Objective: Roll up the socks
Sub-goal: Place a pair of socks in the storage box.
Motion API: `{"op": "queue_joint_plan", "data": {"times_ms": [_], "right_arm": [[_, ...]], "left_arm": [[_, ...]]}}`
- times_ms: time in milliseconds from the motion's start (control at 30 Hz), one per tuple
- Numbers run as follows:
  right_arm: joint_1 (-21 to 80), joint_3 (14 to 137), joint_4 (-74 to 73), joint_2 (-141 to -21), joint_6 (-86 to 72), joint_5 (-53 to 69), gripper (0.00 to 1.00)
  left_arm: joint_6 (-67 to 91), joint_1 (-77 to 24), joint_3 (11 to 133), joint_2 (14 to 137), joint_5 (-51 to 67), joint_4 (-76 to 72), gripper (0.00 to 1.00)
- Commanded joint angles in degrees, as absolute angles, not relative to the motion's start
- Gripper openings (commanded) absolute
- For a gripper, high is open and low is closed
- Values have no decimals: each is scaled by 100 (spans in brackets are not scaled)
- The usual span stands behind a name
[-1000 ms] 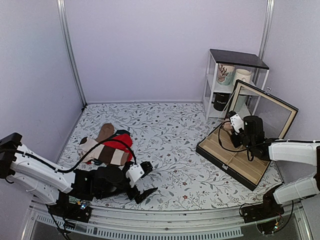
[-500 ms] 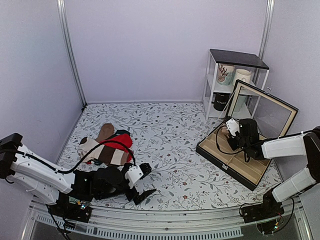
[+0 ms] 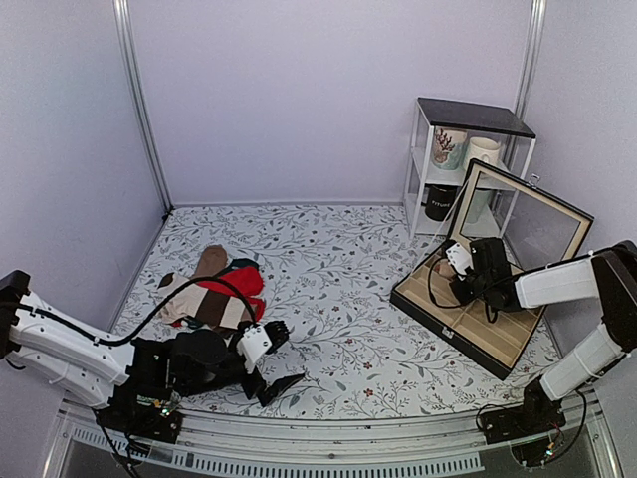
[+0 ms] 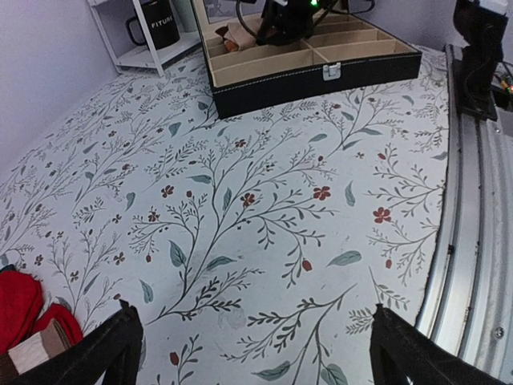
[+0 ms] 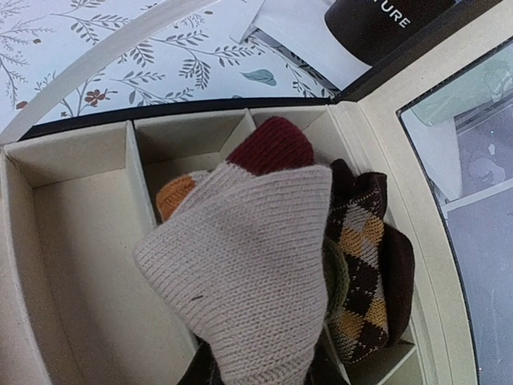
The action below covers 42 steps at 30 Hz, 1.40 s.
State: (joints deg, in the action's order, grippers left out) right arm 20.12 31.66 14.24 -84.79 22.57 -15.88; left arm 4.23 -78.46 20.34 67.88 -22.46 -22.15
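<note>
Reaching farther in than a second ago, the right hand [image 3: 464, 282] is now hanging over the far left corner of the open box [image 3: 476, 341], while the left arm is drawing back a little toward its base. The right hand is gripping the socks [image 5: 240, 265], rolled into a tan bundle with a dark maroon toe poking out at the top and a patch of orange at the side. Its fingers are hiding behind the bundle in the wrist view. The bundle is hovering above the dividers of the corner compartments, just beside a brown argyle pair [image 5: 362, 269] that is lying against the lid-side wall; whether the two are touching cannot be told.

The left hand [image 3: 276, 356] is resting low over the flowered counter [image 3: 338, 264] with its fingers [image 4: 104, 349] spread wide, holding nothing. Behind it a red sock [image 3: 242, 283] and a cream sock with brown bands [image 3: 212, 309] are lying in a heap near the left wall. A small white shelf [image 3: 472, 118] with mugs is standing behind the box.
</note>
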Motion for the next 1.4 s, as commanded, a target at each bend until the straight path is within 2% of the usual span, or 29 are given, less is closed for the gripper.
{"op": "queue_joint_plan", "data": {"times_ms": [0, 433, 900, 1233, 1367], "right_arm": [[1968, 3480, 691, -8634, 2063, -1052, 0], [1594, 4462, -1002, -9184, 1771, -13, 0], [1087, 4972, -1568, -9820, 1819, 265, 4], [950, 5212, -1936, -10503, 1711, 191, 13], [926, 5324, -2076, -10789, 1582, 40, 22]], "left_arm": [[319, -7796, 1960, 6691, -2159, -2248, 100], [213, -7795, 1916, 6545, -2110, -2235, 100], [106, -7789, 1959, 6686, -2155, -2274, 100], [9, -7790, 2185, 6796, -2177, -2023, 99], [-26, -7791, 2198, 6736, -2208, -1985, 99]]}}
